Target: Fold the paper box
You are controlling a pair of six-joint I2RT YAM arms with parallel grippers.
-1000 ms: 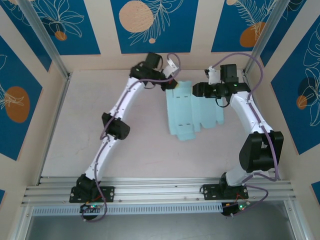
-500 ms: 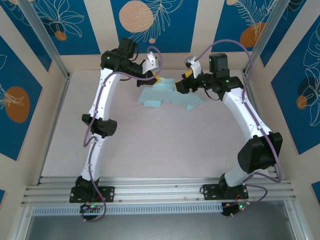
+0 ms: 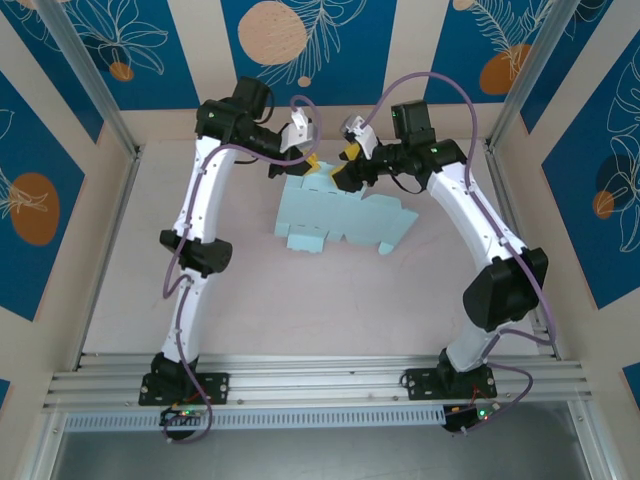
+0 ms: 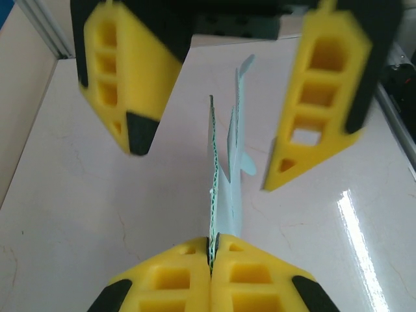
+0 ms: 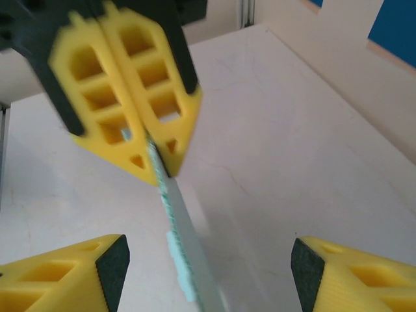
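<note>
The paper box (image 3: 340,220) is a flat pale blue sheet with flaps and tabs, not folded into a box, and it is held up by its far edge over the far middle of the desk (image 3: 150,280). Whether its near edge touches the desk, I cannot tell. The left pincer (image 3: 312,163) is at the far left corner of the box, and its two yellow fingers are pressed together with the thin card between them; the left wrist view shows this left pincer (image 4: 211,244) clamped on the edge of the sheet (image 4: 227,201), which stands away from it nearly edge-on. The left arm goes up from its base on the near left side of the box, bends at the elbow, rises steeply, and its wrist turns to the right toward the box. The right pincer (image 3: 343,170) is just beside the left one, at the far edge of the box, with its fingers wide apart on both sides of the sheet and nothing gripped. The right arm comes from the near right side of the box, bends at its dark elbow, and stretches in a long line to the far left, its wrist pointing left at the box.
</note>
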